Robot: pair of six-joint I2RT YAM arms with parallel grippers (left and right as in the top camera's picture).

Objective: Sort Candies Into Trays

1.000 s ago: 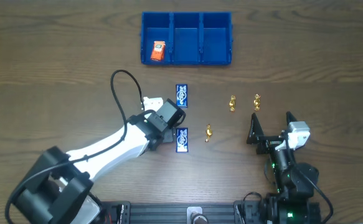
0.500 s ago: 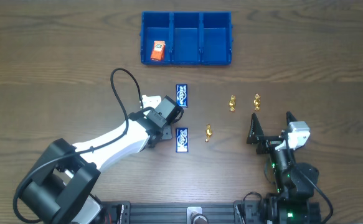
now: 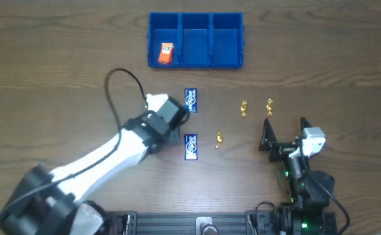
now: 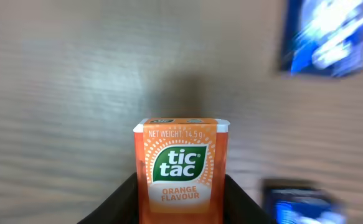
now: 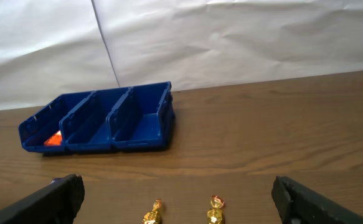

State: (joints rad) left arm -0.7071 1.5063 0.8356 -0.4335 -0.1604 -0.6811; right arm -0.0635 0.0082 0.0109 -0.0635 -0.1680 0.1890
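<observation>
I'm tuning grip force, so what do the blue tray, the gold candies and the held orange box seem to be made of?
Blue tray: likely rigid moulded plastic, going by its uniform colour and thin straight dividers.
Gold candies: probably metallic foil or film wrappers, given the bright glints and twisted ends.
Orange box: seemingly hard plastic with a white top edge and smooth printed label; possibly card.

Dark matt wood-grain table (image 3: 59, 78); blue three-compartment plastic tray (image 3: 203, 64) semi-gloss; small gold candies (image 3: 244, 108) in shiny foil; orange plastic candy box (image 4: 182, 168) glossy.
</observation>
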